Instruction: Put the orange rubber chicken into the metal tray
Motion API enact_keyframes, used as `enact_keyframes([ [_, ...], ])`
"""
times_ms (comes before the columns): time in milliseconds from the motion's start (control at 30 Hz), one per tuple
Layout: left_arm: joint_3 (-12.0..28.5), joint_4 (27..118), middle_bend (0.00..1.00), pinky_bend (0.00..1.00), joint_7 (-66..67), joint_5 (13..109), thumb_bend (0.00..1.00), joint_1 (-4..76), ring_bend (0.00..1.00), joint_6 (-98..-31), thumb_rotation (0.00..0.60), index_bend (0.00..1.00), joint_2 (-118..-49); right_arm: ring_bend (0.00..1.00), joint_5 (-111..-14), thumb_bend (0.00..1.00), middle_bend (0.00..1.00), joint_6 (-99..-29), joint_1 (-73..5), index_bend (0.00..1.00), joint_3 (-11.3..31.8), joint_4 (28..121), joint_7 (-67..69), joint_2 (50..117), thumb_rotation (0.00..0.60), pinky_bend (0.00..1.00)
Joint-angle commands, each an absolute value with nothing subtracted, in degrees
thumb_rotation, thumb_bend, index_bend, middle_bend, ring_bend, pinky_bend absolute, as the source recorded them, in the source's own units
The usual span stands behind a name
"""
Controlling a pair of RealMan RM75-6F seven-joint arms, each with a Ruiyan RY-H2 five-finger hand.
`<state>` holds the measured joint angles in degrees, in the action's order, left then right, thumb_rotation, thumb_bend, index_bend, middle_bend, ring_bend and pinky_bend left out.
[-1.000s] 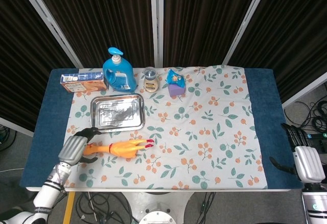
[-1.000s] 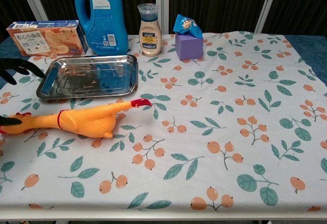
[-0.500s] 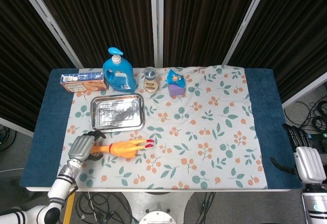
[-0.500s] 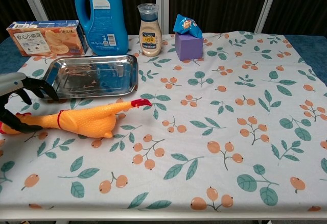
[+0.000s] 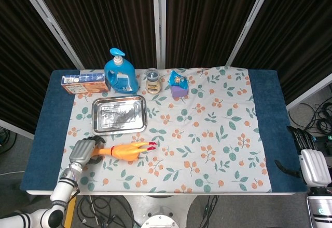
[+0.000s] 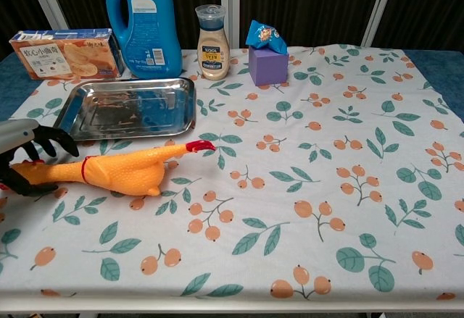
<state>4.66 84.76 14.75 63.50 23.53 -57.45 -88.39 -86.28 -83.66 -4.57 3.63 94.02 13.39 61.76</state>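
The left hand point(image 6: 25, 155) has been closed around the orange rubber chicken's point(image 6: 119, 171) left end — a grasp is judged secured; the metal tray point(image 6: 72, 108) lies just beyond.

On the worktop point(image 6: 406, 209), the rubber chicken point(image 6: 119, 172) lies just in front of the metal tray point(image 6: 127, 107), its head end at my left robot hand point(image 6: 25, 157). Behind the tray stand a box point(image 6: 65, 53), a jug point(image 6: 143, 22), a jar point(image 6: 212, 32) and a cube point(image 6: 267, 64), left to right. My right robot hand point(image 5: 311, 163) sits off the worktop's right edge.
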Motion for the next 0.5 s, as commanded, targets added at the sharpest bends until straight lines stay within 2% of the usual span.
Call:
enact_keyframes([
  [33,4.6,83.89,0.4,0.36,13.13,63.49,0.33,23.77,0.32,-56.48,0.6,0.41,-88.8,0.0,-86.4,0.14,0.07,-83.7,-4.58,0.0,3.6,94.22,13.21,61.76,0.6,0.0],
  [167,4.65,83.08,0.43,0.39,12.04,64.36,0.35,23.89,0.36,-56.89,0.6,0.44,-89.42,0.0,-86.36,0.14,0.07,-83.72,-4.53,0.0,3.55,94.53,12.78,61.7,0.6,0.0],
  [300,4.59,81.34,0.52,0.46,10.85,65.16,0.4,23.92,0.44,-57.19,0.6,0.52,-90.23,0.0,-86.25,0.14,0.07,-83.85,-4.44,0.0,3.61,94.86,12.51,61.58,0.6,0.0],
  [367,4.62,80.34,0.58,0.54,9.57,66.06,0.43,23.74,0.5,-57.81,0.6,0.56,-90.67,0.0,-86.19,0.14,0.07,-83.85,-4.42,0.0,3.63,95.02,12.32,61.47,0.6,0.0],
  [433,4.52,79.14,0.65,0.69,7.18,67.66,0.5,23.36,0.58,-58.65,0.6,0.63,-91.09,0.0,-86.14,0.14,0.07,-83.86,-4.43,0.0,3.67,95.23,12.14,61.37,0.6,0.0],
  [500,4.28,77.83,0.69,0.78,4.19,69.63,0.56,23.11,0.62,-59.19,0.6,0.68,-91.26,0.0,-86.23,0.14,0.07,-83.81,-4.49,0.0,3.68,95.42,11.97,61.32,0.6,0.0],
])
